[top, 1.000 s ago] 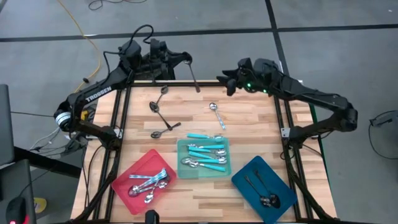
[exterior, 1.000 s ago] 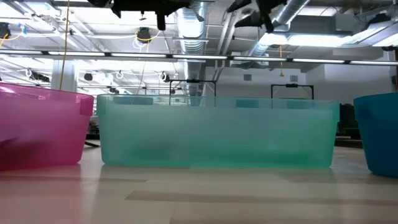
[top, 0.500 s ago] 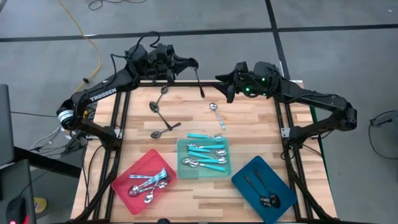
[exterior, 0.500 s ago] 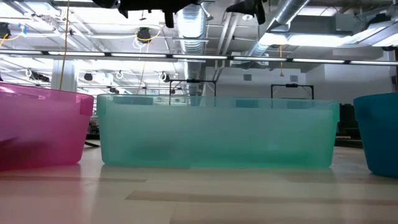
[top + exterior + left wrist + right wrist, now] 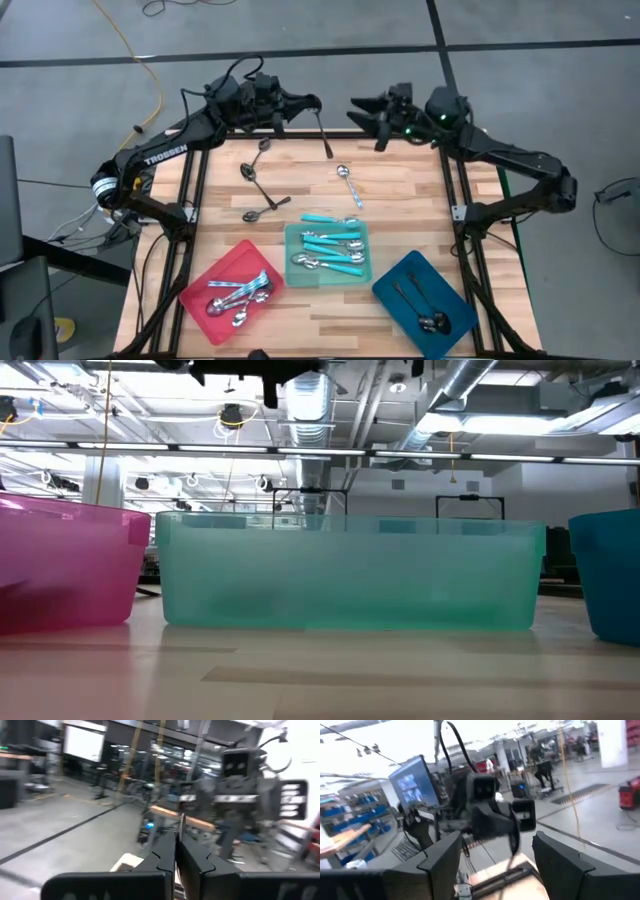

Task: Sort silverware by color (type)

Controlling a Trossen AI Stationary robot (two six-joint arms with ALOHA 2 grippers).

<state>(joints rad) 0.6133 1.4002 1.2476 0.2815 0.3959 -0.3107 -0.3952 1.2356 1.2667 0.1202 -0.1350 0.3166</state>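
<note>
A: Handing a spoon across in mid-air, by the look of it. Start with the big things: the wooden table (image 5: pixel 400 200) carries three trays along its near edge, the red tray (image 5: pixel 232 290) on the left with shiny silver spoons, the teal tray (image 5: pixel 327 252) in the middle with turquoise-handled spoons, and the blue tray (image 5: pixel 424 304) on the right with dark spoons.

B: And the arms?

A: Both are raised over the far edge. The left gripper (image 5: pixel 305 102) has its fingers pressed together on a dark spoon (image 5: pixel 322 130), which hangs down from it above the table's far edge. The right gripper (image 5: pixel 362 108) faces it from just beside, fingers spread wide and holding nothing.

B: So the dark spoon belongs in the blue tray, on the right arm's side.

A: That's my reading. To do it well, the right gripper should close on a free part of the hanging handle, clear of the left fingers, and the left should let go only once that grip is firm.

B: What's left on the table?

A: Three dark spoons (image 5: pixel 258 170) lie loose at far left, and one silver-bowled spoon (image 5: pixel 347 184) sits near the middle.
</note>
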